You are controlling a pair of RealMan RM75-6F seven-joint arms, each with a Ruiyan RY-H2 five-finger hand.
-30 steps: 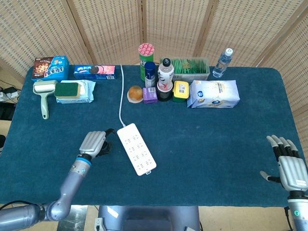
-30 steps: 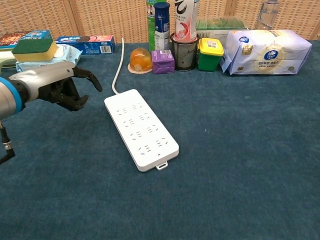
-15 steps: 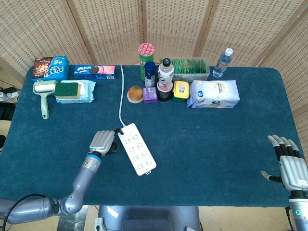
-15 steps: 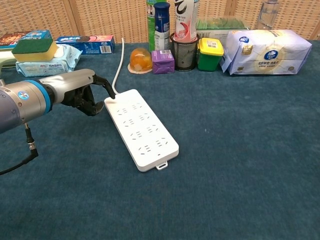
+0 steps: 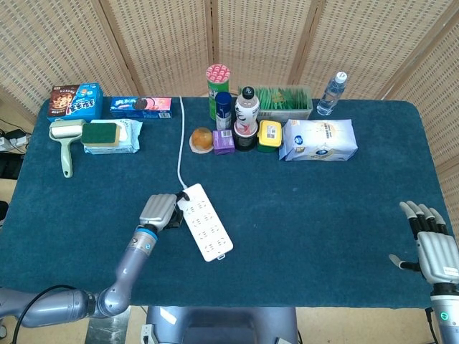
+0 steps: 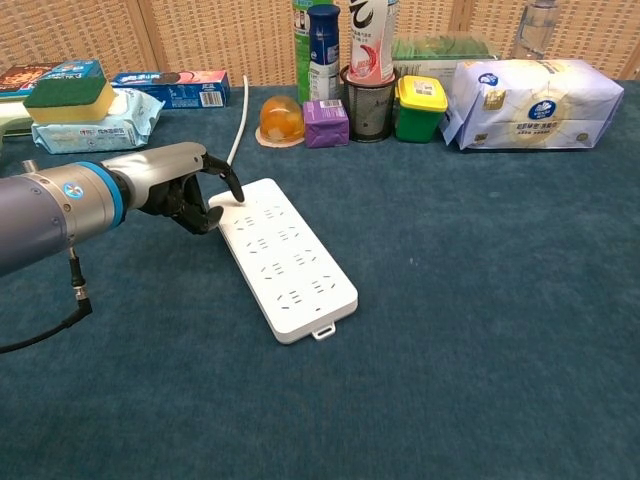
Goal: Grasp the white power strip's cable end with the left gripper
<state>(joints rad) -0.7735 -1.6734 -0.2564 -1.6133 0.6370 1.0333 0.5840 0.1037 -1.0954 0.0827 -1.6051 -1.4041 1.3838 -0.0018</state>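
Note:
The white power strip [image 5: 206,223] [image 6: 288,262] lies diagonally on the blue tablecloth, left of centre. Its white cable [image 5: 179,140] [image 6: 238,125] runs from the far end towards the back edge. My left hand [image 5: 159,210] [image 6: 172,182] is at that cable end, on the strip's left side. Its curled fingers [image 6: 232,182] reach over the strip's far corner and touch the top face, while the thumb sits by the left edge; no firm grip shows. My right hand [image 5: 432,247] rests open at the table's front right, seen only in the head view.
Behind the strip stand an orange jelly cup [image 6: 279,118], a purple box [image 6: 326,123], bottles and a black cup [image 6: 368,110], a yellow-lidded tub [image 6: 420,105] and a tissue pack [image 6: 530,100]. A sponge on wipes [image 5: 111,135], a lint roller [image 5: 66,140] and biscuit boxes [image 5: 140,107] lie at the back left.
My left hand has moved right across the cloth, from apart from the strip to touching its cable end with fingers over the corner. The right hand has stayed put.

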